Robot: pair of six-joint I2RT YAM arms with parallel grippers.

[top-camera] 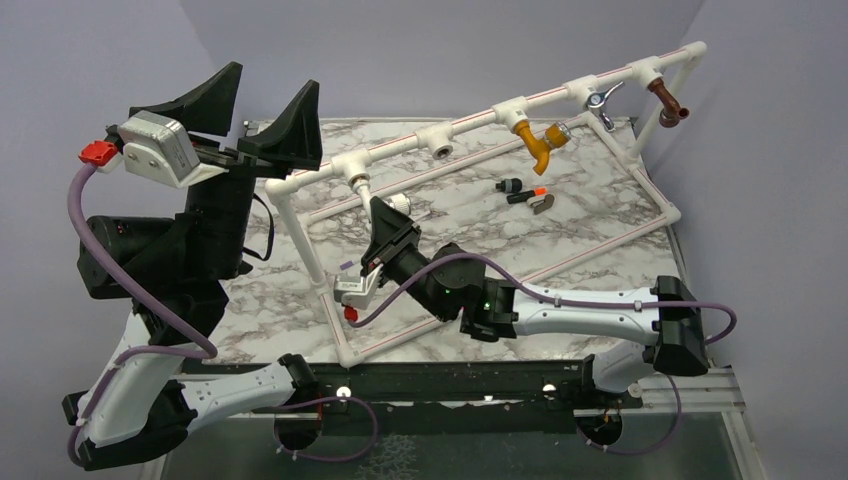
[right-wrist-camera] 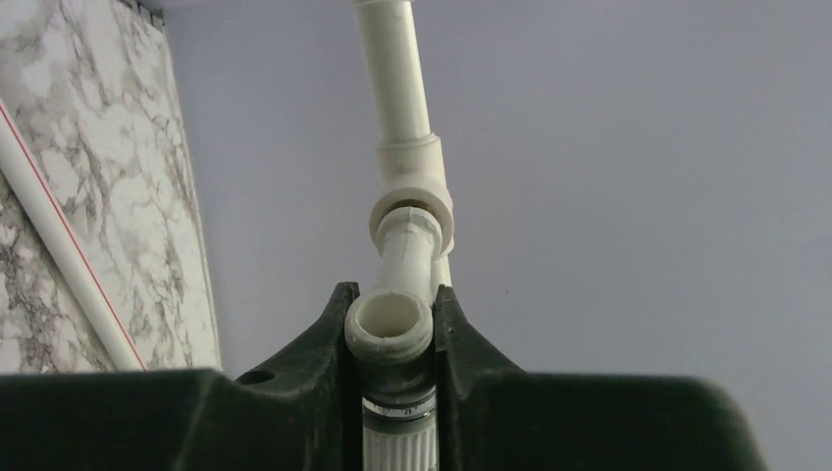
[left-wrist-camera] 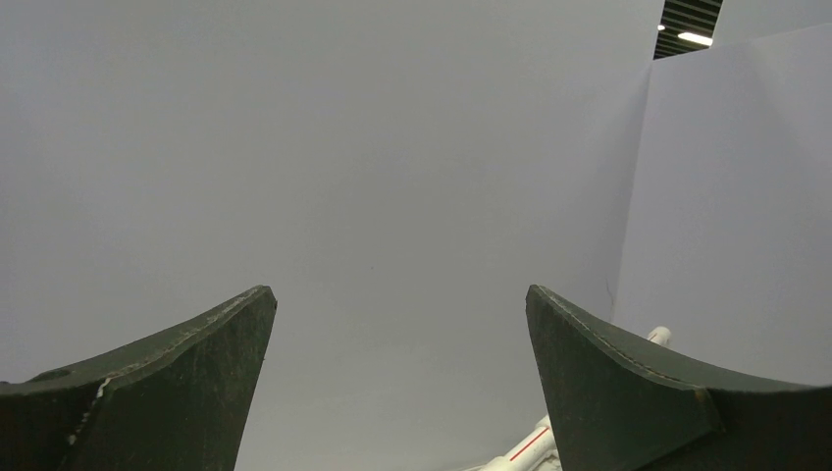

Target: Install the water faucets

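While the frame (top-camera: pixel 470 120) already carries three faucets (top-camera: pixel 537 143) at upper right, my left gripper (top-camera: pixel 272 78) gapes empty at upper left and my right gripper (right-wrist-camera: pixel 390 314) clamps the white faucet (right-wrist-camera: pixel 404 260), seemingly seated in the leftmost tee (top-camera: pixel 352 168); one socket (top-camera: pixel 440 150) and the black-orange faucet (top-camera: pixel 522 191) wait.

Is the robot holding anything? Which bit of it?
The right fingers pinch the white faucet by its body, beside the open spout. The left fingers hold nothing.

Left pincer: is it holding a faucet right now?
No, the left pincer stands wide open, with only the bare wall showing in its gap.
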